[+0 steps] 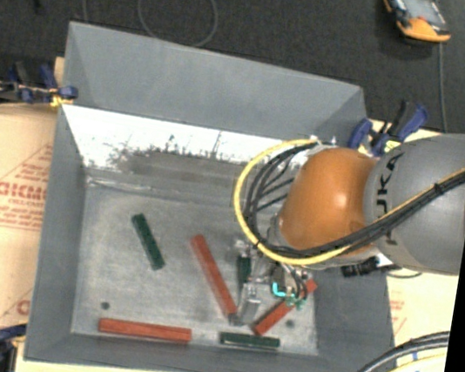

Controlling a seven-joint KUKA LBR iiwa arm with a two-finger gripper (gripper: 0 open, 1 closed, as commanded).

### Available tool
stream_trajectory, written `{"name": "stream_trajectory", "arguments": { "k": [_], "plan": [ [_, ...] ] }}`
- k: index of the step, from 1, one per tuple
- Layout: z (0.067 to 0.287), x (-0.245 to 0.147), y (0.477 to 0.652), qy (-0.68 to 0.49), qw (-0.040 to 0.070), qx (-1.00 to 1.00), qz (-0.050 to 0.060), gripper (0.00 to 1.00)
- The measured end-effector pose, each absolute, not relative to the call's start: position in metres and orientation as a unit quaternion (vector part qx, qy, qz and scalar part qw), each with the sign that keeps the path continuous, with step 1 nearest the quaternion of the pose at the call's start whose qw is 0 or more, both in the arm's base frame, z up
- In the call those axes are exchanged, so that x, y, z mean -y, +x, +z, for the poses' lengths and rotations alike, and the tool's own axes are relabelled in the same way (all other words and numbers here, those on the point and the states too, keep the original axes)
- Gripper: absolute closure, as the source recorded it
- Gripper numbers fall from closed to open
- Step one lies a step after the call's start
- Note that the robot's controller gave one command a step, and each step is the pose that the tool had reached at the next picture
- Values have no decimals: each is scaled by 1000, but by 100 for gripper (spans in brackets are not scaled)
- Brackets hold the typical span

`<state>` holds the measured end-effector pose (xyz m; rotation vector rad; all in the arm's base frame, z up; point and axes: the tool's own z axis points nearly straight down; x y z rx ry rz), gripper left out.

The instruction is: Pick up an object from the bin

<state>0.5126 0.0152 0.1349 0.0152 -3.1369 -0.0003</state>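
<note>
Camera view: pincer [252, 297], grip state impossible to tell, sits low between a long red flat bar [211, 272] on its left and a shorter red bar [274, 318] on its right.

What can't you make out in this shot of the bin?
In the camera view:
- Right rear floor of the bin: hidden under the arm's orange cover.
- Short red stick beside the gripper: partly covered by the gripper.
- Dark speck, front left floor: too small to identify.

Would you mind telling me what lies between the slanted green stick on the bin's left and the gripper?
The camera view shows one slanted red stick between the green stick and the gripper; otherwise that stretch is bare.
</note>
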Motion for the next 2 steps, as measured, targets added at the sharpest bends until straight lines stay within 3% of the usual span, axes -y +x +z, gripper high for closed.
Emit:
{"name": "stream_trajectory", "arguments": {
  "k": [1, 2],
  "plan": [
    [70, 62, 508, 27, -4, 1000, 1, 0],
    [72, 61, 488, -13, -3, 1000, 0, 0]
  ]
}}
